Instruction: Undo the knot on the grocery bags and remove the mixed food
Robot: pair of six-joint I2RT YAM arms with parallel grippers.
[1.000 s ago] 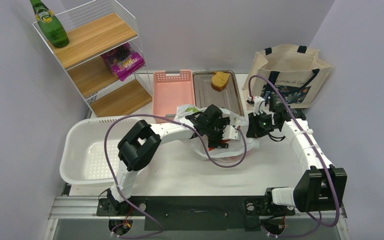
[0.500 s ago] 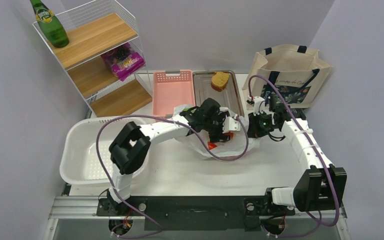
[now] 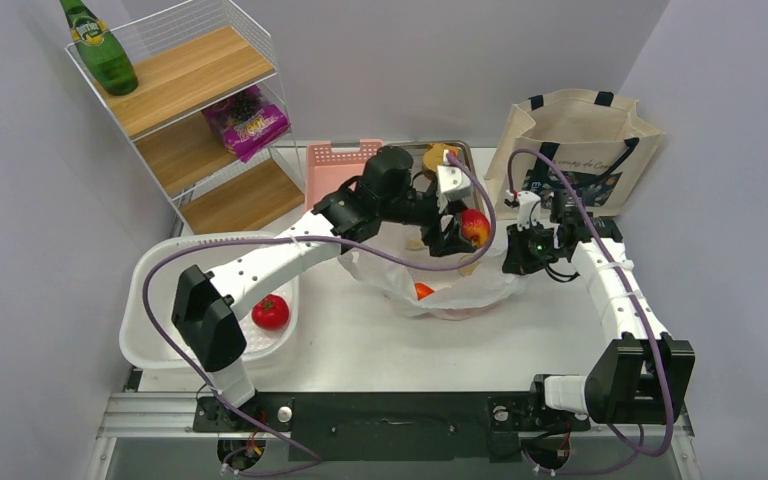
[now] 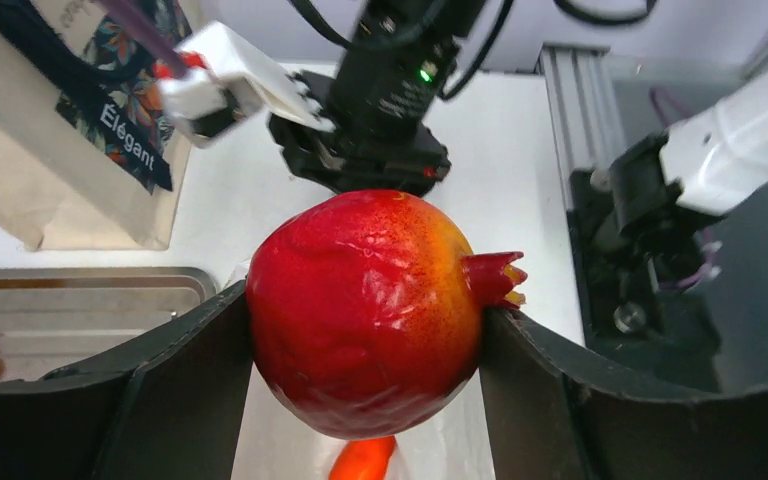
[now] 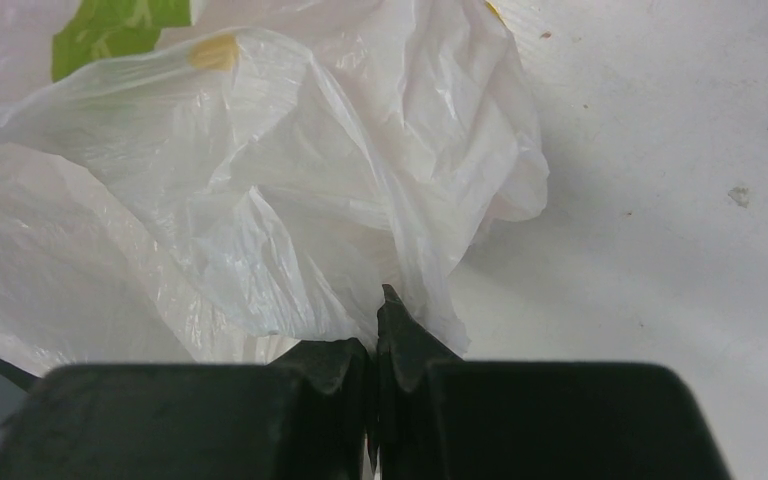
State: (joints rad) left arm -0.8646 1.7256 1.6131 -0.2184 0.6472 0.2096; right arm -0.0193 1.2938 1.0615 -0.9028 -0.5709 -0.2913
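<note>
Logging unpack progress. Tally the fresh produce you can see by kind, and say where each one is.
pomegranate: 1, held in the left gripper
tomato: 1, in the white basket
orange item: 1, inside the plastic bag, kind unclear
total: 3
</note>
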